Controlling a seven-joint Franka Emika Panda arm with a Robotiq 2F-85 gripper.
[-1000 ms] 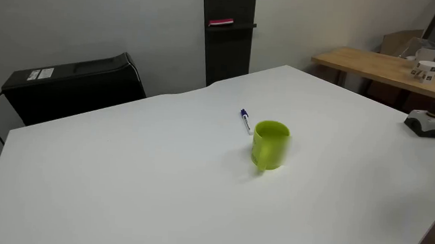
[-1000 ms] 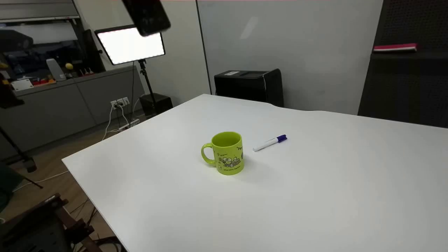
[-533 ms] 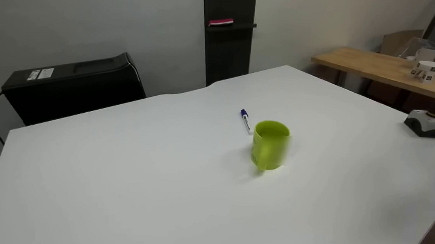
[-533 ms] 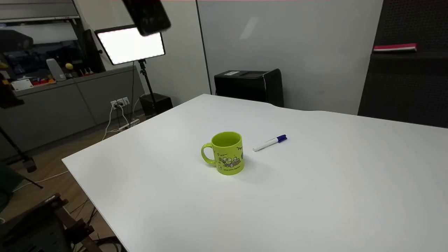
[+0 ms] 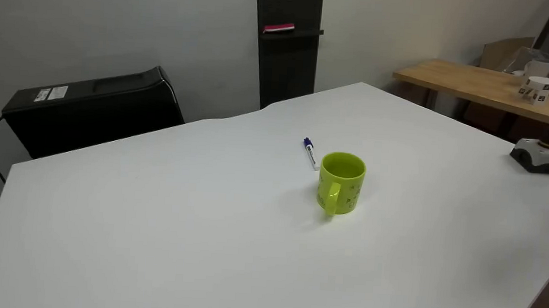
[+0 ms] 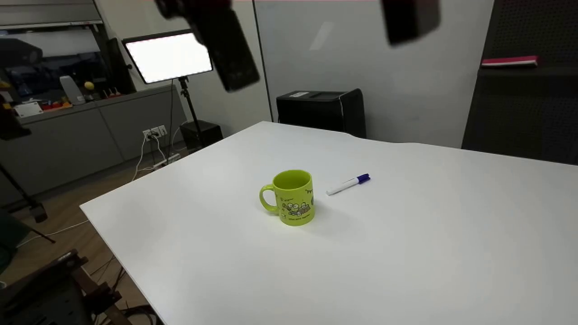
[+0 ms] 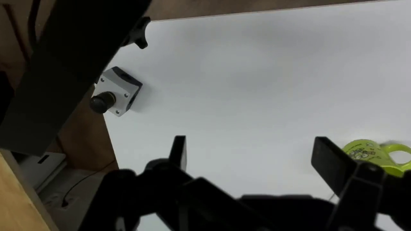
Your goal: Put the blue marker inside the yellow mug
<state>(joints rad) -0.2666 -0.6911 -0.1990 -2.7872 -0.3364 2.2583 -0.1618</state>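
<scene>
The blue marker (image 5: 310, 152) lies flat on the white table, with a dark blue cap and a white body. It also shows in an exterior view (image 6: 348, 184). The yellow mug (image 5: 350, 193) (image 6: 295, 198) stands upright close beside it, lime green with a printed drawing, its handle turned away from the marker. In the wrist view, part of the mug (image 7: 362, 153) shows behind a finger at the right, and the marker cannot be made out. My gripper (image 7: 249, 152) is open, with nothing between its fingers. In an exterior view, its two fingers (image 6: 327, 53) hang high above the table.
A grey and black button box (image 7: 117, 91) sits at the table's edge, also seen in an exterior view (image 5: 541, 156). A black box-like case (image 5: 96, 110) stands behind the table. A wooden side table (image 5: 469, 82) bears white items.
Both gripper fingers now show at the top of an exterior view, where only one fingertip showed before. The visible finger has moved down and right. The mug and marker have not moved.
</scene>
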